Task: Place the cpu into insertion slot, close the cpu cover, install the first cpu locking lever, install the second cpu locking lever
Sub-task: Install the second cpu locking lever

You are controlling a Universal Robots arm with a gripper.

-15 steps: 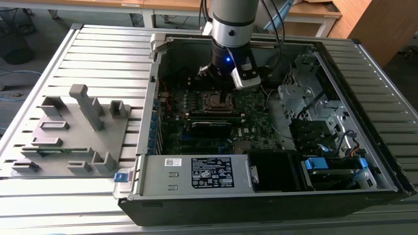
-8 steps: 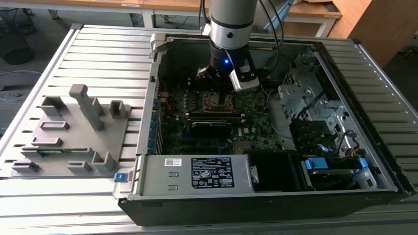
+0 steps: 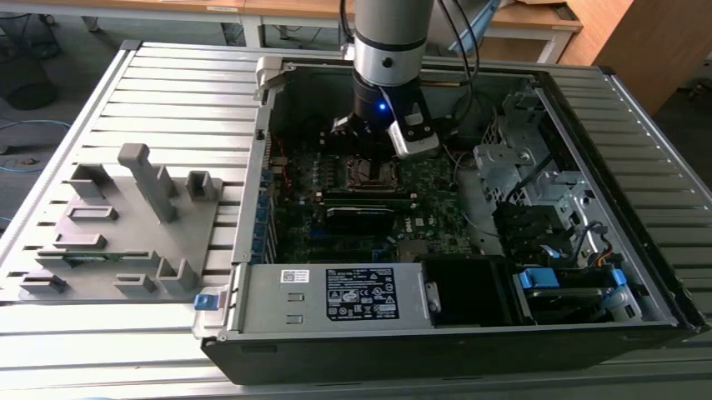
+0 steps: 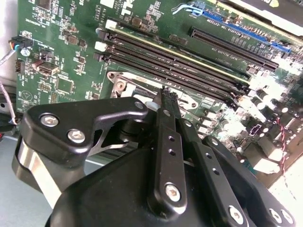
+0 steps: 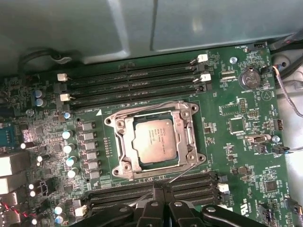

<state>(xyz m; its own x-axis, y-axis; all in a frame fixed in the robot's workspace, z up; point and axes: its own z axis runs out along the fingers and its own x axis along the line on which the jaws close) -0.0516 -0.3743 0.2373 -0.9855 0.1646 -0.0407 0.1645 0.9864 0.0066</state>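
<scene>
The cpu, a silver-grey square, lies flat in the insertion slot on the green motherboard. The cpu cover, a silvery frame, lies down around it with the chip showing through its window. One thin wire lever runs along the socket's side by the upper memory slots. A second wire lever slants from the socket's corner toward my gripper, whose black fingers are pressed together just beside the socket. In the exterior view my arm stands upright over the socket.
Long black memory slots flank the socket on both sides. A coin cell and a row of capacitors stand nearby. The case holds a power supply and drive cage. A grey fixture tray sits outside.
</scene>
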